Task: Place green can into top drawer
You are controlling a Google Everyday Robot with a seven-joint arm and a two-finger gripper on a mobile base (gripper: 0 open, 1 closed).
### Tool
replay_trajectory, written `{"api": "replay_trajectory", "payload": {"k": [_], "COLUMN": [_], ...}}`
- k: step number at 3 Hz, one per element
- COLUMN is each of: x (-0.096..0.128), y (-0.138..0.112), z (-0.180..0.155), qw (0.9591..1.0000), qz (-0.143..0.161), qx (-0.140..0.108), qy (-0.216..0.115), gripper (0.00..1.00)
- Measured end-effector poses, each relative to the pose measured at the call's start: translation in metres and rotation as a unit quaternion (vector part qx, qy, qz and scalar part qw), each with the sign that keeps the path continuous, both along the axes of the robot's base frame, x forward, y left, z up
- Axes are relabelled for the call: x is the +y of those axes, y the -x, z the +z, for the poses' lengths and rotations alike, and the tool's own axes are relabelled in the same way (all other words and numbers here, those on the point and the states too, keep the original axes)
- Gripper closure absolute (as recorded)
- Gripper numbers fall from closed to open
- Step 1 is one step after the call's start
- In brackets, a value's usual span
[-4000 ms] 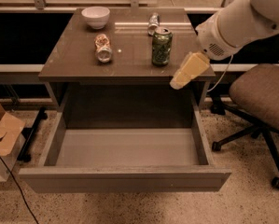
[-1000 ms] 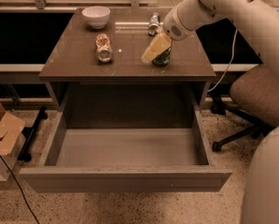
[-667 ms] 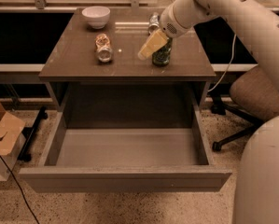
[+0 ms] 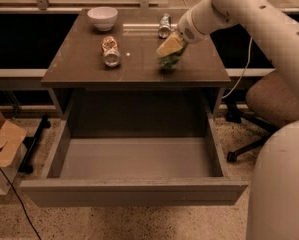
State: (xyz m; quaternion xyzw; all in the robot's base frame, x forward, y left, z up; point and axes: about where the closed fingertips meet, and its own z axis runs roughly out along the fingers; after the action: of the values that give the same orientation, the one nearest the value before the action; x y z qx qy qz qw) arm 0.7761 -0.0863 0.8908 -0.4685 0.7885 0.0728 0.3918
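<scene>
Camera view. The desk [image 4: 79, 69] carries four items. A white bowl [image 4: 102, 18] stands at its rear left. A tan-orange patterned can [image 4: 109, 51] lies on its side left of centre. A small silver can [image 4: 164, 26] is at the rear, right of centre.

The green can [image 4: 169, 62] is tilted over at the gripper, towards the front right of the desk, well short of the front edge and outside the drawer. Only its lower part shows, as the gripper covers the rest.

The gripper [image 4: 169, 48], pale yellow at its tip, reaches in from the upper right on the white arm. It sits directly at the green can's upper part. Whether the jaws are open or closed around the can cannot be told.

The top drawer [image 4: 134, 191] is pulled fully out below the desk, with nothing visible inside.

An office chair [image 4: 271, 99] stands to the right of the desk. A cardboard box [image 4: 3, 143] sits on the floor at the left.
</scene>
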Motion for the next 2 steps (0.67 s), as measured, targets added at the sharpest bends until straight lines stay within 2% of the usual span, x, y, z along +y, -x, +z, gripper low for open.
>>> {"api": "replay_trajectory", "payload": {"k": [1, 2], "x": [-0.005, -0.019], "y": [0.001, 0.004], "z": [0.002, 0.007], "qw": [1.0, 0.9996], "qz": [-0.007, -0.027], "qx": [-0.003, -0.011], "qy": [-0.002, -0.007], "gripper": [0.73, 0.96]}}
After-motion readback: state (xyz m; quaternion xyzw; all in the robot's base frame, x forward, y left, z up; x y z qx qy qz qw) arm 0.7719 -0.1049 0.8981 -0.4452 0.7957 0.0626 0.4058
